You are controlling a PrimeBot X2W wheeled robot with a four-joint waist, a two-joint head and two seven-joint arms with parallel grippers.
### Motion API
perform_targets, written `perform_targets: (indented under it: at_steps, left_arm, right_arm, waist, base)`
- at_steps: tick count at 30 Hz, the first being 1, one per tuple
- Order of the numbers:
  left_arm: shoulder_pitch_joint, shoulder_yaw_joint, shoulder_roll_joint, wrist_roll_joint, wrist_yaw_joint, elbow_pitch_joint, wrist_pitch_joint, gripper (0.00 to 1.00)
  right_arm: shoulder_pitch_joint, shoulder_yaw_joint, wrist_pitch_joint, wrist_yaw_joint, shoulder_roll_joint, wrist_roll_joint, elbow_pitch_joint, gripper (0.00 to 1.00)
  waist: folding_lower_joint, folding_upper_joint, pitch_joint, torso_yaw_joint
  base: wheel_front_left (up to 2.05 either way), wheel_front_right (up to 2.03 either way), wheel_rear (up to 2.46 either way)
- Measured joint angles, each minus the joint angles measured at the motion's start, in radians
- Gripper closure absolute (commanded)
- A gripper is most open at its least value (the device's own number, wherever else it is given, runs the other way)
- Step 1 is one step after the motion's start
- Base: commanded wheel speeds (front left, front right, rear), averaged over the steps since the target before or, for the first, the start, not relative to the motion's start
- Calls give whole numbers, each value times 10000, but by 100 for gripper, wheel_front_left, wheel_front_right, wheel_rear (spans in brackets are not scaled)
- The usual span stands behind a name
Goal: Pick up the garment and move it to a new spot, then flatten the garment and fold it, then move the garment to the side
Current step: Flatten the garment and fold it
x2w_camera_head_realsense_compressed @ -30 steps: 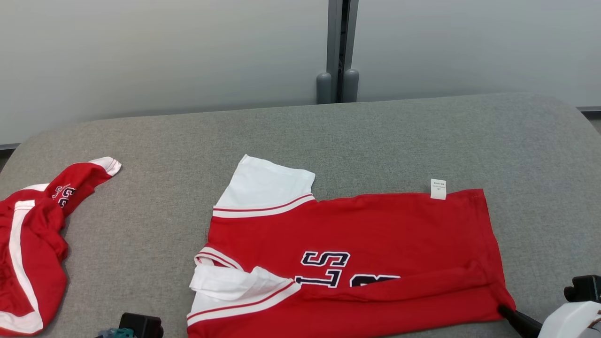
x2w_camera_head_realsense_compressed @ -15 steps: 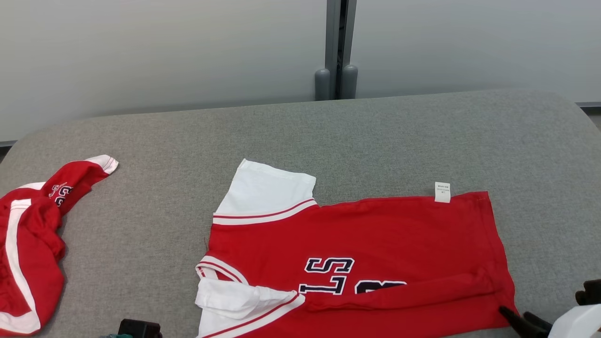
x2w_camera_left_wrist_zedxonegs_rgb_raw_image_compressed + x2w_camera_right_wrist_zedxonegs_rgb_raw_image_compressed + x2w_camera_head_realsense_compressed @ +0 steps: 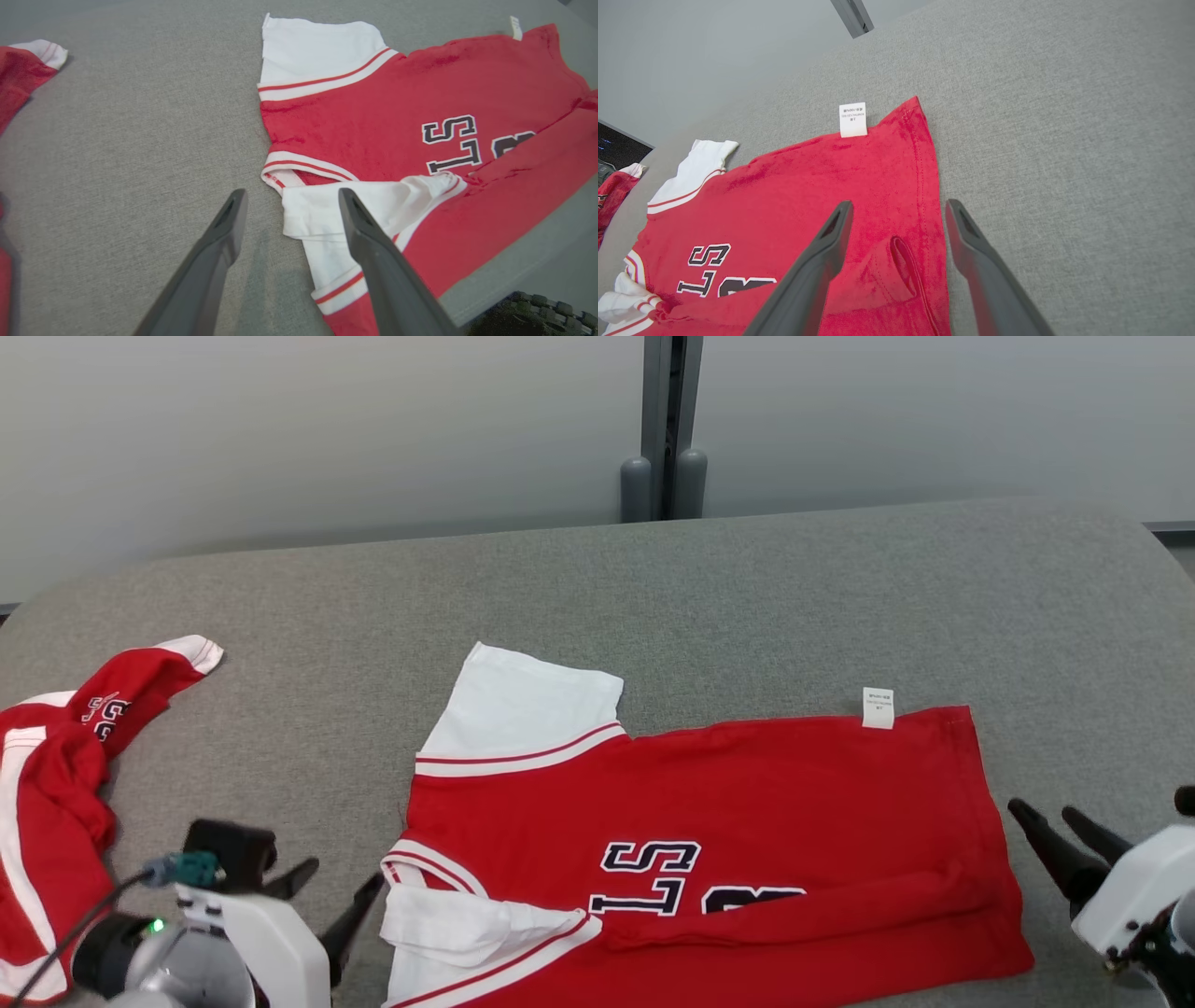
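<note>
**Grippers open, shirt flat on the pad**

Head view: the shirt (image 3: 709, 803) lies spread on the grey pad (image 3: 747, 588), collar end toward my left, hem toward my right, its near edge folded over on itself. A white tag (image 3: 878, 707) sticks out at the far hem corner. My left gripper (image 3: 348, 871) sits just beside the folded white sleeve (image 3: 457, 915), fingers spread, holding nothing. My right gripper (image 3: 1040, 807) sits just off the hem, also spread and empty. A crumpled red heap (image 3: 56, 803) lies well apart at the far left.

Left wrist view: my left gripper (image 3: 292, 193) is released; one finger is over bare pad (image 3: 117, 163), the other over the sleeve (image 3: 317, 210). I cannot tell if either touches.

Right wrist view: my right gripper (image 3: 899, 204) gapes across the hem of the shirt (image 3: 808, 186), one finger over red cloth, the other over pad (image 3: 1064, 163). The tag (image 3: 852, 119) lies beyond.
</note>
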Motion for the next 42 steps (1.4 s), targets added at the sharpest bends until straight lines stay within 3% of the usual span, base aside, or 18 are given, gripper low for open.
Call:
perform_targets:
  at_steps: [10, 14, 20, 28, 42]
  left_arm:
    - [-3539, 201, -554, -19, -1714, 1824, 1135, 0]
    - [-4914, 115, -1064, -211, -2531, 2796, 1745, 0]
    - [-6628, -94, -1503, -257, -3346, 4368, 2661, 0]
    - [-8259, -230, -1902, -884, -3839, 5871, 3749, 0]
    - [-9422, -1135, -1990, -1239, -3933, 7125, 4345, 0]
  right_arm:
    - [-2418, -857, 761, 0, 932, -1423, 834, 0]
    - [-3336, -918, 1055, 0, 1170, -1810, 1379, 0]
    - [-4384, -677, 1407, 0, 1553, -1971, 1912, 0]
    - [-5337, -65, 1532, 0, 1816, -1824, 2153, 0]
    - [-6053, 1112, 1476, 2, 1967, -1175, 2307, 0]
  waist:
    - [0, -1, 1102, -286]
    - [0, 0, 1727, -370]
    - [0, -1, 2603, -578]
    - [0, 0, 3567, -969]
    - [0, 0, 4314, -1695]
  base:
    - [0, 0, 0]
    - [0, 0, 0]
    - [0, 0, 0]
    - [0, 0, 0]
    - [0, 0, 0]
